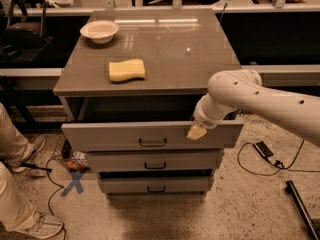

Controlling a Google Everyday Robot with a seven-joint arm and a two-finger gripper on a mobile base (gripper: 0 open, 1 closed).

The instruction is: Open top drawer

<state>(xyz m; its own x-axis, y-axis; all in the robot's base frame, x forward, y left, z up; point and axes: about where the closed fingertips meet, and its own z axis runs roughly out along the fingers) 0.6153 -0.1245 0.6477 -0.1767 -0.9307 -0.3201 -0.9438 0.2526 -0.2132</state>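
Note:
The top drawer [115, 136] is the widest grey drawer of the cabinet, with a small black bar handle [152, 143] at its centre. It stands pulled out from under the cabinet top, with a dark gap above its front panel. My gripper [196, 131] comes in from the right on a white arm. It sits at the upper edge of the drawer front, right of the handle. Two narrower drawers [155, 162] sit shut below.
A yellow sponge [127, 70] and a white bowl [99, 31] lie on the grey cabinet top [185, 49]. A person's legs and shoes [22, 204] are at the left. Cables [265, 154] lie on the floor at the right, and a blue X mark [74, 182] at the left.

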